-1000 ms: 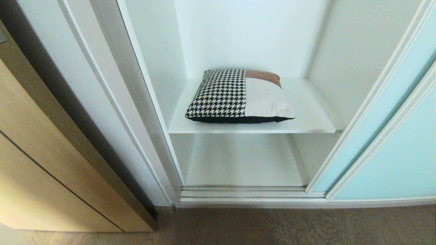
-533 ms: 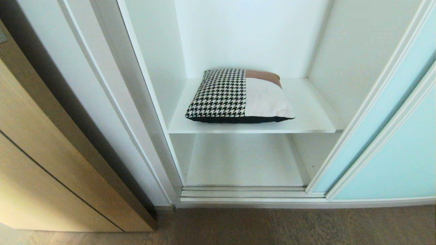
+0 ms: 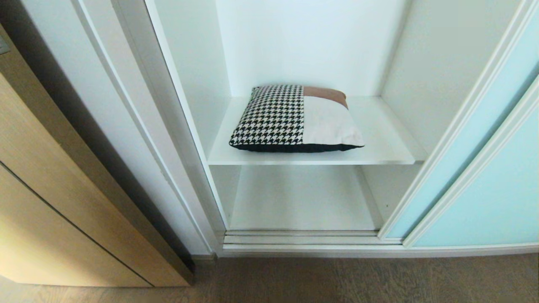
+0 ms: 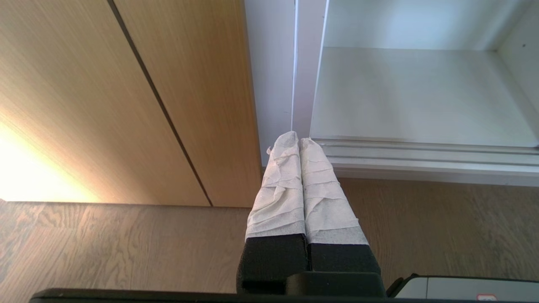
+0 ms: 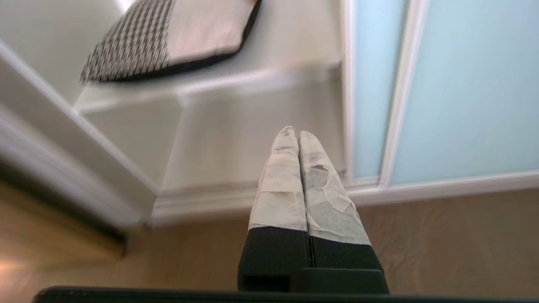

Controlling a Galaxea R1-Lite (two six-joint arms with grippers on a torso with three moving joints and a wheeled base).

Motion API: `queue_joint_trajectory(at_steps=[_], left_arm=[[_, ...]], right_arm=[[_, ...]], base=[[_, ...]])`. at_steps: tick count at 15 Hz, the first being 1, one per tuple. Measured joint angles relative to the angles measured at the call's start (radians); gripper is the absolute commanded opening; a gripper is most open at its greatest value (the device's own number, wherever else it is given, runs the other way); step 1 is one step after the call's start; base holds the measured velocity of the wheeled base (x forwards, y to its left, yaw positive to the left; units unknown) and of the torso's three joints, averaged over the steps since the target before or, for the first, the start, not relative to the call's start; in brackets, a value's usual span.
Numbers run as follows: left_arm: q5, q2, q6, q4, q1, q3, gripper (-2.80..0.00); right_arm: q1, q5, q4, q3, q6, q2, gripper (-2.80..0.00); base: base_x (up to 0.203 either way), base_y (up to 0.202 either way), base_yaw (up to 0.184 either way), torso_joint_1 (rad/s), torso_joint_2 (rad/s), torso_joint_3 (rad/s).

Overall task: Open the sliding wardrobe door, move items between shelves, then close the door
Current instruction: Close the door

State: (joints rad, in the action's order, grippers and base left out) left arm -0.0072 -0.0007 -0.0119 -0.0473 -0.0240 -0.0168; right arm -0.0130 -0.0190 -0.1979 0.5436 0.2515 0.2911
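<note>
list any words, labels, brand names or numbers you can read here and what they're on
None can be read: the cushion, shelves, sliding wardrobe door and wood cabinet bear no lettering.
A small red mark on the grey part at the left wrist view's edge: too small to read.

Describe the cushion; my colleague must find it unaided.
Look into the open wardrobe beside the aqua sliding door. On the upper white shelf lies a square cushion, the only item there: half black-and-white houndstooth, half cream with a rust-brown strip.
</note>
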Motion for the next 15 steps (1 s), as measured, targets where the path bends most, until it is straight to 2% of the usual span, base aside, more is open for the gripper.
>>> queue_joint_trajectory(at_steps=[2,4,8,12,15], left_arm=[[0.000,0.000,0.000,0.000,0.000,0.000,-2.80],[0.000,0.000,0.000,0.000,0.000,0.000,-2.80],[0.000,0.000,0.000,0.000,0.000,0.000,-2.80],[0.000,0.001,-0.001,0.000,0.000,0.000,-2.80],[0.000,0.001,0.000,0.000,0.000,0.000,-2.80]], right_arm=[[0.001,0.054,-0.004,0.089,-0.005,0.051,-2.80],[0.001,0.148,-0.015,0.193,-0.010,0.105,-2.80],[-0.031,0.328,-0.143,0.485,-0.018,0.205,-2.80],[-0.112,0.390,-0.318,0.828,-0.071,0.338,-2.80],[-0.207,0.398,-0.334,0.876,-0.086,0.442,-2.80]], base=[[0.000,0.000,0.000,0.000,0.00,0.000],[0.000,0.000,0.000,0.000,0.00,0.000],[0.000,0.000,0.000,0.000,0.00,0.000],[0.000,0.000,0.000,0.000,0.00,0.000],[0.000,0.000,0.000,0.000,0.00,0.000]])
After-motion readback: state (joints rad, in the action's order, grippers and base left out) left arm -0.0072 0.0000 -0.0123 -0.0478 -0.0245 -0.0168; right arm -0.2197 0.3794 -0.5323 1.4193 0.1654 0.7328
